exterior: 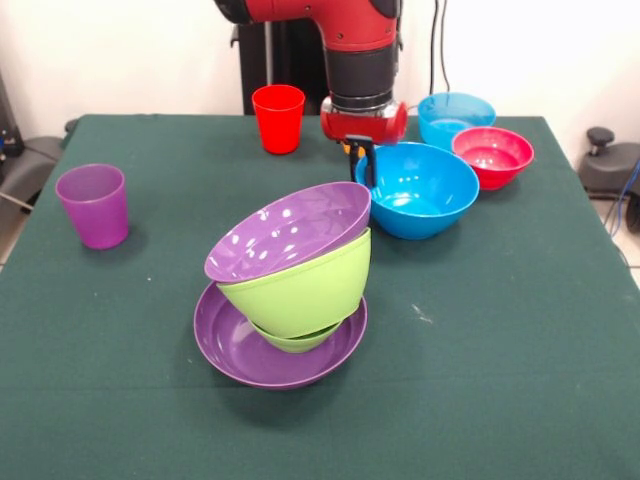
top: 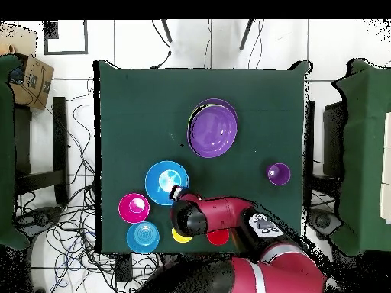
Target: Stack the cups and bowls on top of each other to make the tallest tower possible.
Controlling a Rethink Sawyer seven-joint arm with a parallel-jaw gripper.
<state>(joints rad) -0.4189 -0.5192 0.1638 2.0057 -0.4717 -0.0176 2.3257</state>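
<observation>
Tower (exterior: 288, 300): low centre of the front view; a wide purple bowl (exterior: 240, 355) at the bottom, a small green bowl (exterior: 300, 340) in it, a lime green bowl (exterior: 300, 285) tilted on that, and a second purple bowl (exterior: 290, 230) tipped on top, mouth facing left and up.
Purple cup (exterior: 93, 205): left of the frame, upright, empty, well apart from the tower.
Blue bowl (exterior: 418, 188): right of centre, just behind the tower, upright and empty.
Gripper (exterior: 362, 165): hangs at the blue bowl's left rim; its dark fingers hide the rim there, and I cannot tell how far open they are or whether they have hold of it.
Red bowl (exterior: 493, 155): upper right, close to the blue bowl, empty.
Light blue bowl (exterior: 455, 115): behind the red one, empty.
Red cup (exterior: 278, 118): upper centre, upright, left of the arm.
Yellow cup (top: 182, 236): mostly hidden in the front view, partly under the arm.
</observation>
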